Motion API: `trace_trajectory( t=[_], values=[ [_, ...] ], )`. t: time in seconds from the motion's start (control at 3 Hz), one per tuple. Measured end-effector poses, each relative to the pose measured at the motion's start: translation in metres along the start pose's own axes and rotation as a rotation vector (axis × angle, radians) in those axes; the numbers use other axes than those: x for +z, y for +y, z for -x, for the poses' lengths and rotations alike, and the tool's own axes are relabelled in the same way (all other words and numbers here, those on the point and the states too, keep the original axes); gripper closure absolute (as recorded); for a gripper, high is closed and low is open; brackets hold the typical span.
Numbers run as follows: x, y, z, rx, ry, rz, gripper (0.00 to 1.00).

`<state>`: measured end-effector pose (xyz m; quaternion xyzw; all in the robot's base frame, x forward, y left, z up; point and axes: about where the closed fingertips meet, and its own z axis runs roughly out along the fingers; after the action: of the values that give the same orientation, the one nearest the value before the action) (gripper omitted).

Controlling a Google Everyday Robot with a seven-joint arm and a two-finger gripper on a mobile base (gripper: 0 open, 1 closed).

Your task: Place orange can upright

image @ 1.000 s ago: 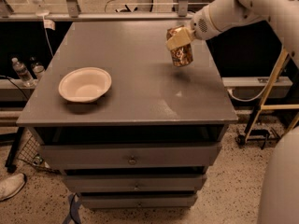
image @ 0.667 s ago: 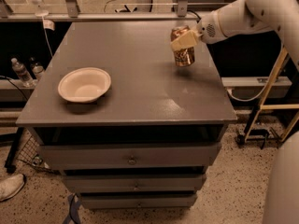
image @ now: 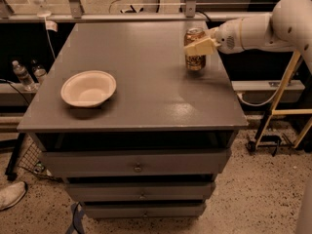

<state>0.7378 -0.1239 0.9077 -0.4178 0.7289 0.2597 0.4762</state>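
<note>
Claw [image: 196,45] sits against upright orange can [image: 195,58] on desk [image: 146,96]; grip cannot be determined. Cream bowl [image: 88,87] well apart from claw.

The orange can [image: 195,61] is seen standing upright on the grey cabinet top [image: 146,48], toward its far right side. The gripper [image: 199,46] is placed against the can's upper half and is carried on a white arm [image: 253,30] extending in from the right. A cream bowl [image: 88,88] is set well apart on the near left. Drawers [image: 136,164] are stacked beneath the top.
</note>
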Motion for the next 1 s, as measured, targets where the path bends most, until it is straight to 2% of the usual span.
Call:
trace_trajectory(
  t=[0.33, 1.0],
  values=[
    [-0.001, 0.002, -0.008, -0.048, -0.052, 0.008, 1.00],
    [-0.007, 0.002, -0.020, -0.064, -0.121, 0.011, 1.00]
  ],
)
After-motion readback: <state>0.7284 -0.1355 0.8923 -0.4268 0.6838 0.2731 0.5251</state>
